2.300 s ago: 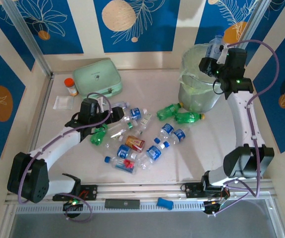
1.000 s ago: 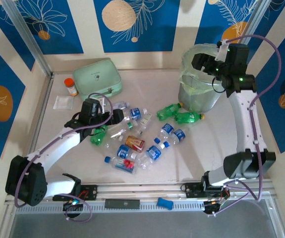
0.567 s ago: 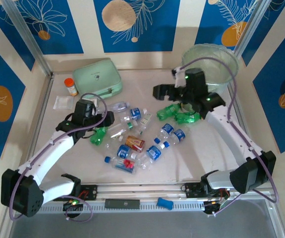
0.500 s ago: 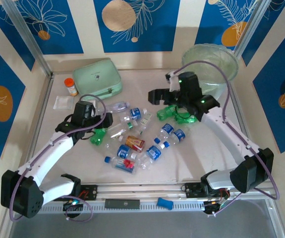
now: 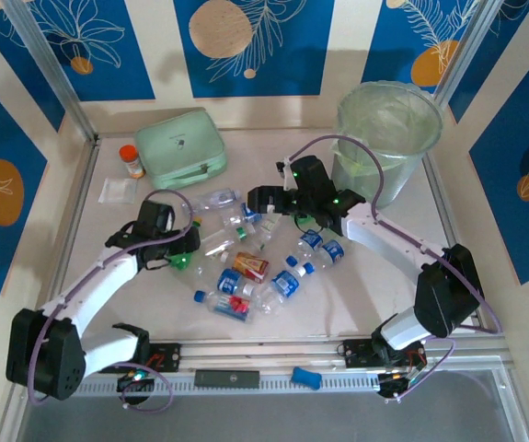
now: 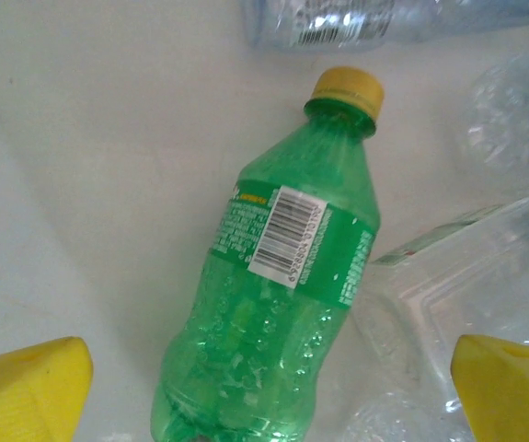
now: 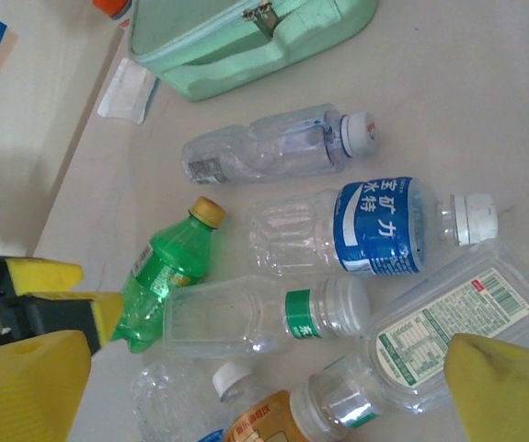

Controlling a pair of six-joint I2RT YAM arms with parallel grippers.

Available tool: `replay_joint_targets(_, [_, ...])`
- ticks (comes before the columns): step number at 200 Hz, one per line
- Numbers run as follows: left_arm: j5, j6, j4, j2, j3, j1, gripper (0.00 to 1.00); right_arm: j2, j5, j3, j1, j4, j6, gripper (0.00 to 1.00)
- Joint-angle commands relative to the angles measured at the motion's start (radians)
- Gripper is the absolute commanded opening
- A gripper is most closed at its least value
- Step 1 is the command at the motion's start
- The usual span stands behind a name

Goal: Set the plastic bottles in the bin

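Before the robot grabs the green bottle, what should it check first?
1. Left tool open: ok, jaws wide apart.
2. Green bottle between the jaws: ok, it lies flat and about centred.
3. Room around it: not ok, a clear bottle lies close beside it, by one finger.
4. Right tool free: ok, open and holding nothing, above the clear ones.
5. Bin ready: ok, upright with its top open.
6. Arms out of each other's way: cannot tell, both work over the same pile.
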Motion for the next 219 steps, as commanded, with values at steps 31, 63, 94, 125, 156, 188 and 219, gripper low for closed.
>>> replay_joint_targets(31, [0.026, 0.011, 0.031, 0.088, -0.020, 0.015, 1.00, 0.016, 0.008, 0.011, 0.000, 0.046, 0.023, 0.99])
replay_joint_targets(63, [0.015, 0.005, 0.074, 0.120, -0.034, 0.022, 0.97, 0.025, 0.003, 0.011, 0.000, 0.044, 0.030, 0.99])
replay_joint_targets(94, [0.028, 0.003, 0.102, 0.172, -0.032, 0.025, 0.95, 0.033, 0.004, 0.016, 0.000, 0.043, 0.028, 0.99])
replay_joint_targets(125, [0.034, 0.003, 0.133, 0.208, -0.031, 0.031, 0.91, 0.039, 0.005, 0.020, 0.001, 0.042, 0.026, 0.99])
replay_joint_targets(156, [0.043, 0.006, 0.144, 0.232, -0.025, 0.036, 0.85, 0.048, 0.004, 0.026, 0.002, 0.039, 0.025, 0.99])
replay_joint_targets(188, [0.046, 0.008, 0.146, 0.249, -0.023, 0.041, 0.83, 0.057, 0.004, 0.040, 0.002, 0.038, 0.020, 0.99])
replay_joint_targets(219, [0.045, 0.009, 0.145, 0.259, -0.026, 0.045, 0.81, 0.067, -0.001, 0.055, 0.002, 0.033, 0.011, 0.99])
